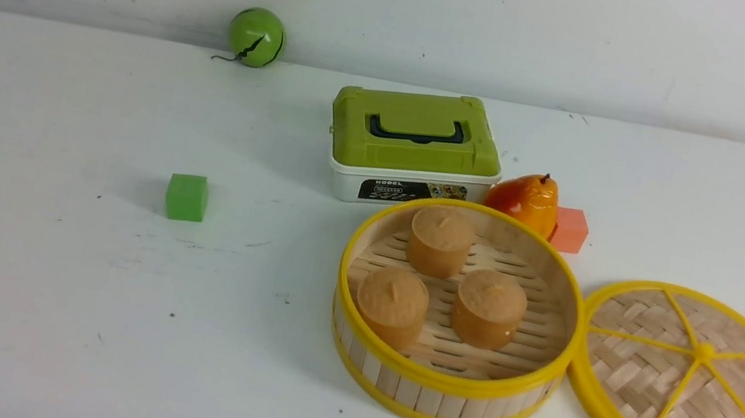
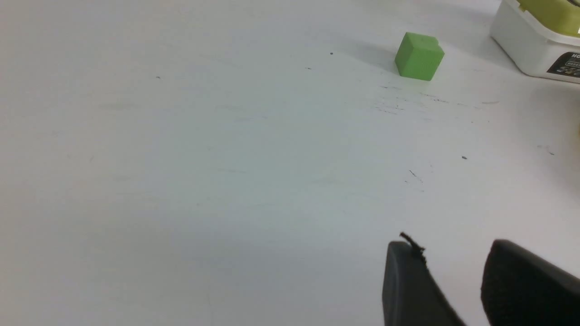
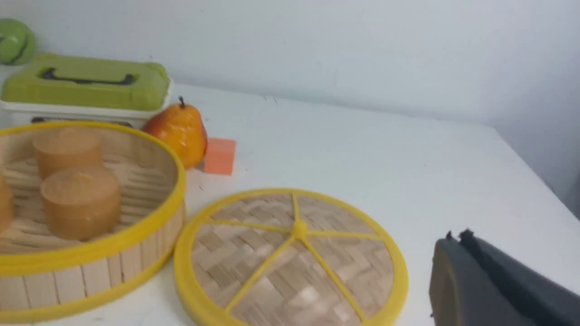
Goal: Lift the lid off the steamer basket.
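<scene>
The steamer basket stands open at centre right, with three tan buns on its slatted floor. The lid, woven bamboo with a yellow rim and spokes, lies flat on the table to the basket's right, its edge touching the basket. Both also show in the right wrist view: the basket and the lid. My right gripper is shut and empty, over bare table beside the lid. My left gripper is open and empty over bare table, far from the basket. Neither arm shows in the front view.
A green-lidded white box stands behind the basket. An orange pear and an orange cube sit behind the basket's right side. A green cube lies at left, a green ball by the back wall.
</scene>
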